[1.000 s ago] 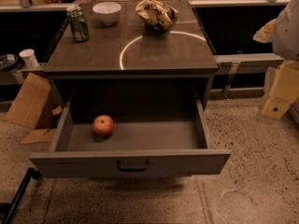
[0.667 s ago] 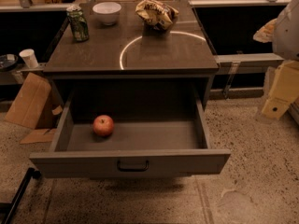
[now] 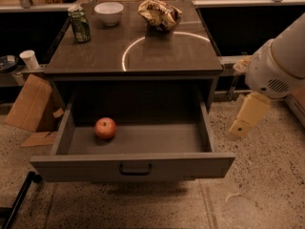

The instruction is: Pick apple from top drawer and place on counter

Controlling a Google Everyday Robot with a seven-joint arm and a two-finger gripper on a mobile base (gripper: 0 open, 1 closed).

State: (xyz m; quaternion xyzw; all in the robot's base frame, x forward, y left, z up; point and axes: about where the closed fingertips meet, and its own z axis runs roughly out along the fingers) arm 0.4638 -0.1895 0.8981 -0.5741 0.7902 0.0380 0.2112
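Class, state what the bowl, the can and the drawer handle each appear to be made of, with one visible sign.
Bowl: likely glazed ceramic, white, smooth. Can: probably thin metal, green, dented top. Drawer handle: seemingly dark metal, thin bent bar. The pincer, pale plastic-looking, hangs right of the top drawer.
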